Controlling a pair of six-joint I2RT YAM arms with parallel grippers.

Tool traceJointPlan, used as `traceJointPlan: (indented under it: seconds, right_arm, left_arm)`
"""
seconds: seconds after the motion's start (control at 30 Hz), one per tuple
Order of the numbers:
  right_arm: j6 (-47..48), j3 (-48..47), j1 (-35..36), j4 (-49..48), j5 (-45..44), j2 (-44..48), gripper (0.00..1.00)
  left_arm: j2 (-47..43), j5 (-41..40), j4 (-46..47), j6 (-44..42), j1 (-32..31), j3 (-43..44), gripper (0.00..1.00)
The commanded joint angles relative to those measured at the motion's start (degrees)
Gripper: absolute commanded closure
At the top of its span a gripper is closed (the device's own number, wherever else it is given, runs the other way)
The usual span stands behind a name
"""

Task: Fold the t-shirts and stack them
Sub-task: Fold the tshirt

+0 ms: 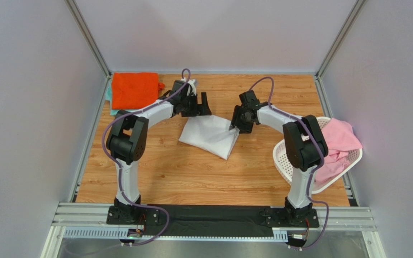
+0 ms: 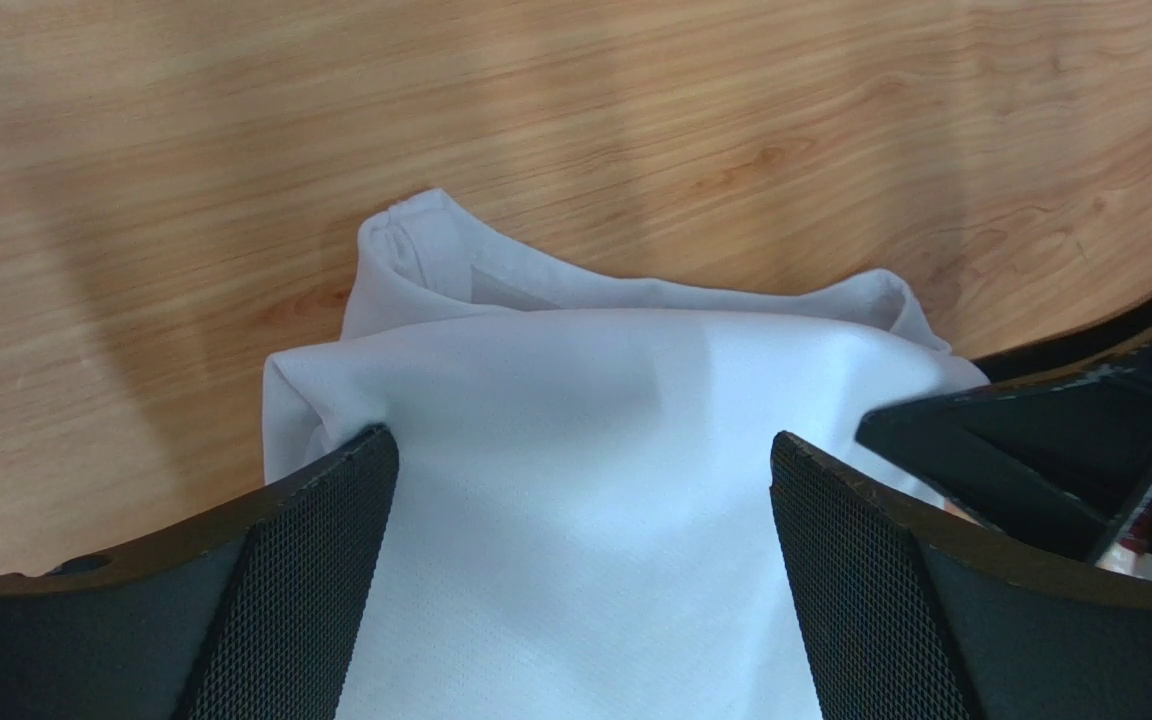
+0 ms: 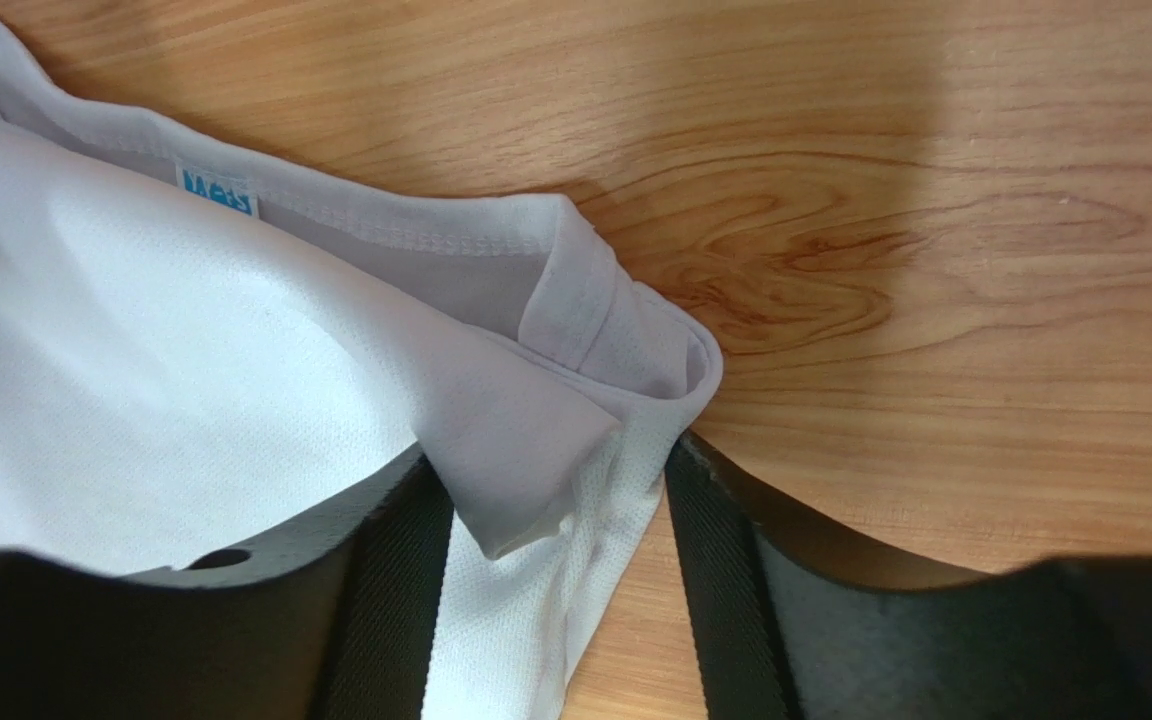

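Note:
The white t-shirt (image 1: 210, 137) lies folded in the middle of the table. My left gripper (image 1: 202, 109) is at its far left corner, jaws wide open, with white cloth (image 2: 582, 510) lying between the fingers (image 2: 312, 570). My right gripper (image 1: 239, 124) is at its far right corner, jaws partly open around the folded corner (image 3: 567, 495), with bare wood showing beside one finger (image 3: 710, 570). The blue neck label (image 3: 217, 192) shows there. A folded orange t-shirt (image 1: 134, 88) lies on a teal one (image 1: 109, 98) at the far left. A pink t-shirt (image 1: 339, 141) hangs over the basket.
The white perforated laundry basket (image 1: 285, 161) stands at the right table edge beside my right arm's base. Grey walls and metal rails enclose the wooden table (image 1: 192, 177) on three sides.

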State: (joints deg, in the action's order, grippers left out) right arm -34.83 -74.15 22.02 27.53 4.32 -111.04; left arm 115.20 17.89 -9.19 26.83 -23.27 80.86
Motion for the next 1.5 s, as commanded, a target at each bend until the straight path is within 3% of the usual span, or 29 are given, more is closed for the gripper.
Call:
traceJointPlan:
  seconds: [0.0, 0.1, 0.23, 0.27, 0.37, 0.6, 0.67, 0.83, 0.87, 0.97, 1.0, 1.23, 1.47]
  right_arm:
    - [-1.38, 1.20, -1.45, -3.62, 2.18, -1.37, 0.48]
    - [-0.95, 2.25, -2.51, -4.68, 4.03, -1.80, 0.58]
    - [0.11, 3.40, -4.26, -5.99, 8.49, -2.60, 0.85]
    - [0.29, 3.75, -4.53, -6.60, 9.47, -2.86, 0.88]
    - [2.04, 3.92, -4.97, -7.49, 12.81, -3.30, 0.92]
    - [7.93, 7.70, -4.71, -9.16, 21.87, -1.55, 0.99]
    - [9.33, 10.42, -4.53, -9.51, 22.92, 0.81, 0.94]
    - [13.99, 13.24, -3.74, -7.33, 22.32, 7.67, 0.61]
    - [14.09, 12.89, -3.57, -6.27, 21.53, 9.77, 0.58]
    - [14.09, 11.49, -3.39, -2.40, 20.56, 12.60, 0.30]
    - [13.91, 11.48, -3.13, -1.87, 20.38, 14.87, 0.00]
    - [10.06, 16.75, 2.23, -2.73, 20.72, 25.51, 0.00]
    - [6.79, 21.33, 9.62, -7.31, 23.29, 25.71, 0.00]
  left_arm:
    - [2.92, -0.58, -2.15, -1.96, -0.20, 3.33, 0.00]
    - [4.95, -0.05, -1.01, -0.91, -0.20, 3.60, 0.00]
    - [6.53, 1.18, -1.18, -0.29, -0.20, 3.87, 0.00]
    - [6.36, 1.44, -1.18, -0.03, -0.20, 3.43, 0.00]
    - [3.47, 2.59, 0.57, 1.12, -0.46, -0.86, 0.00]
    - [-11.99, -1.54, 3.83, 4.80, -2.48, -22.37, 0.00]
    - [-18.14, -2.07, 3.48, 5.42, -3.62, -26.35, 0.00]
    - [-31.41, -7.26, 2.60, 8.06, -7.49, -35.50, 0.00]
    - [-32.66, -7.17, 2.60, 8.06, -7.84, -35.86, 0.00]
    - [-36.70, -9.18, 1.20, 7.98, -9.16, -35.77, 0.00]
    - [-37.84, -10.49, 0.58, 7.80, -9.34, -35.68, 0.00]
    - [-37.42, -14.63, -2.67, 7.36, -9.52, -34.54, 0.00]
    - [-36.71, -15.34, -2.59, 8.59, -9.52, -35.68, 0.00]
